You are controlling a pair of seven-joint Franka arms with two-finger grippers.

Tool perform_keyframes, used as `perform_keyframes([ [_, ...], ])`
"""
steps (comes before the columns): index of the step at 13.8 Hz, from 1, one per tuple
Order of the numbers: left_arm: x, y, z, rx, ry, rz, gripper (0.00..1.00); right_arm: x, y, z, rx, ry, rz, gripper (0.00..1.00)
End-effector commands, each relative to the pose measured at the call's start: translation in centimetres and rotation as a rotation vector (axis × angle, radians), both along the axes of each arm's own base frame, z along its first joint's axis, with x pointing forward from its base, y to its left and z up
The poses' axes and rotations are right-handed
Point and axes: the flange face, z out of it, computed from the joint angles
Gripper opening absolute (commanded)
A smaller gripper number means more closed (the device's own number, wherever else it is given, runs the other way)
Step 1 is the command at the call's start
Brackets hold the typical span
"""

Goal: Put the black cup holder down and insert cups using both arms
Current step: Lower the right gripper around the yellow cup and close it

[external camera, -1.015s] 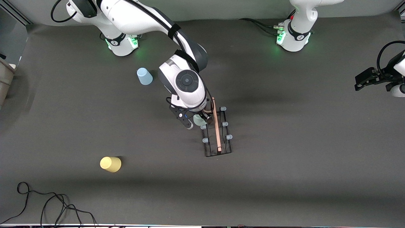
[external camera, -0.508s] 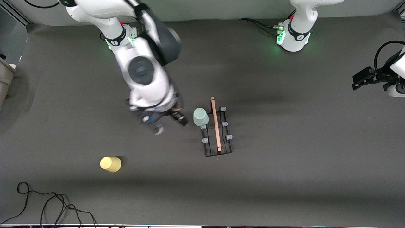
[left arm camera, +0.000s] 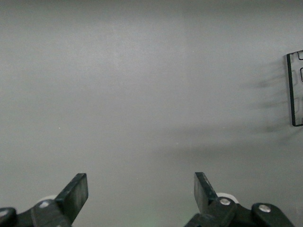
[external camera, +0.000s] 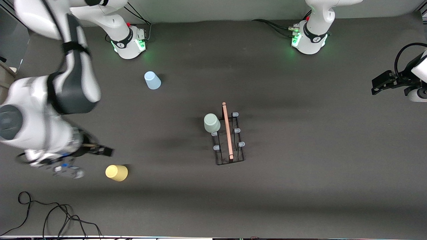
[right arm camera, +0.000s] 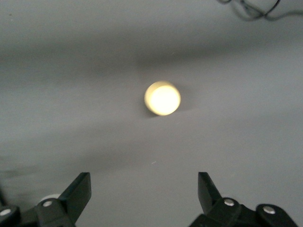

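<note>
The black cup holder (external camera: 229, 146) stands mid-table, its wooden handle (external camera: 227, 130) on top. A pale green cup (external camera: 211, 122) sits upside down on one of its pegs, the one toward the robots' bases. The light blue cup (external camera: 152, 80) stands inverted near the right arm's base. The yellow cup (external camera: 116, 173) (right arm camera: 162, 98) stands inverted toward the right arm's end of the table. My right gripper (external camera: 91, 162) (right arm camera: 142, 189) hangs open and empty beside the yellow cup, over bare mat. My left gripper (external camera: 378, 87) (left arm camera: 141, 189) waits open and empty at the left arm's end; the holder's corner (left arm camera: 296, 90) shows in its wrist view.
Loose black cables (external camera: 50, 216) lie at the table's front corner by the right arm's end, and they also show in the right wrist view as cables (right arm camera: 255, 9). The two green-lit bases (external camera: 128, 45) (external camera: 308, 40) stand along the table's back edge.
My right arm has swung away from the holder, leaving the green cup on its peg, and now hangs by the yellow cup. The left arm has barely moved.
</note>
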Motion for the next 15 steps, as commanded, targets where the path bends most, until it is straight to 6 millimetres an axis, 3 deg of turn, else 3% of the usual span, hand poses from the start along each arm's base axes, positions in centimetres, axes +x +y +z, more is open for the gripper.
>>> perform_keyframes([
  [1, 0.0, -0.1, 0.2, 0.010, 0.011, -0.004, 1.00, 1.3, -2.8, -2.1, 0.020, -0.031, 0.125, 1.00],
  [2, 0.0, 0.0, 0.2, 0.010, 0.011, -0.001, 1.00, 1.8, -3.2, -3.8, 0.054, -0.058, 0.125, 1.00],
  [6, -0.3, 0.0, 0.2, 0.011, 0.024, -0.002, 1.00, 3.3, -3.9, -14.1, 0.081, -0.137, 0.163, 1.00],
  [8, -0.4, 0.0, 0.3, 0.011, 0.024, -0.002, 1.00, 3.3, -4.0, -17.6, 0.083, -0.139, 0.171, 1.00],
  [12, -0.4, 0.0, 0.4, 0.011, 0.022, -0.002, 1.00, 2.2, -4.2, -23.1, 0.061, -0.128, 0.181, 1.00],
  [15, -0.4, 0.0, 0.3, 0.011, 0.024, -0.002, 1.00, 1.4, -4.4, -24.5, 0.059, -0.110, 0.175, 1.00],
])
